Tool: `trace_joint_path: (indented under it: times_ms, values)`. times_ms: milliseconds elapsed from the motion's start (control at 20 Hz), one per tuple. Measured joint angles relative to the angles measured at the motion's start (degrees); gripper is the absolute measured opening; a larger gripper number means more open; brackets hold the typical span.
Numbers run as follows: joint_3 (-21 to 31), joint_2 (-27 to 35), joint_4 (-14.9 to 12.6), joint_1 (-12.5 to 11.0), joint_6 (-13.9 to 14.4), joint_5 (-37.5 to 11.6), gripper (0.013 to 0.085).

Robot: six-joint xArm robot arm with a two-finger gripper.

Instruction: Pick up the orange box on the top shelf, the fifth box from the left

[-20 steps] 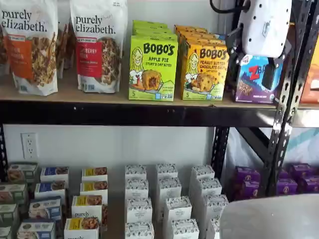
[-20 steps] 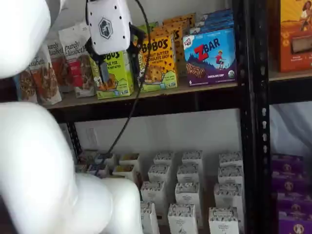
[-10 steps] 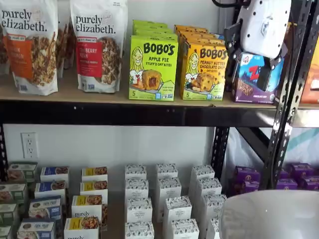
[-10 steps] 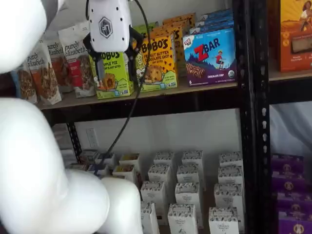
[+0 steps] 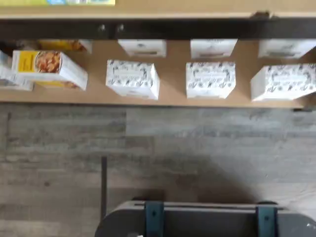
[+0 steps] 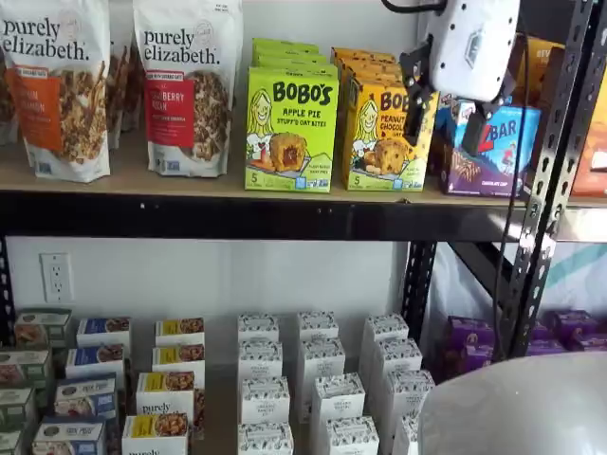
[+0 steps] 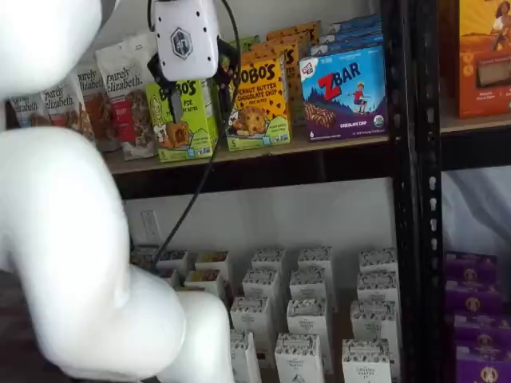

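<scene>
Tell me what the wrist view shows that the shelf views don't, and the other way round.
Only the wrist view: the grey plank floor in front of the shelves.

Only the shelf views: the whole of the orange box and the green Bobo's box, the granola bags, and the gripper's white body in front of the orange box.

Both: the gripper's open fingers and the rows of small white boxes on the lower shelf.
</scene>
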Motion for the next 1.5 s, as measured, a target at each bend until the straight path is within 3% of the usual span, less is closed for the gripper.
trace_joint_path:
  times_ms: [250,400,700,850,1000,1350,1500]
  values:
    - [-1.27,3.01,-1.17,0.51,0.10,-2.66,0.0850]
    - [-2.24,4.84,0.11,-0.87,-0.97,-3.26,0.0850]
    - [-2.91,6.88,-0.37,-1.23,-1.68,-5.94,0.0850]
    - [-3.37,7.94,-2.86,-0.10,-1.09,-7.17,0.0850]
    - [-2.72,7.90,-2.81,-0.31,-1.30,-9.24,0.0850]
    - [-0.49,6.32,-0.40,-3.04,-4.18,-17.02,0.0850]
    - [-1.57,7.28,-1.43,-4.09,-5.23,-18.06,0.0850]
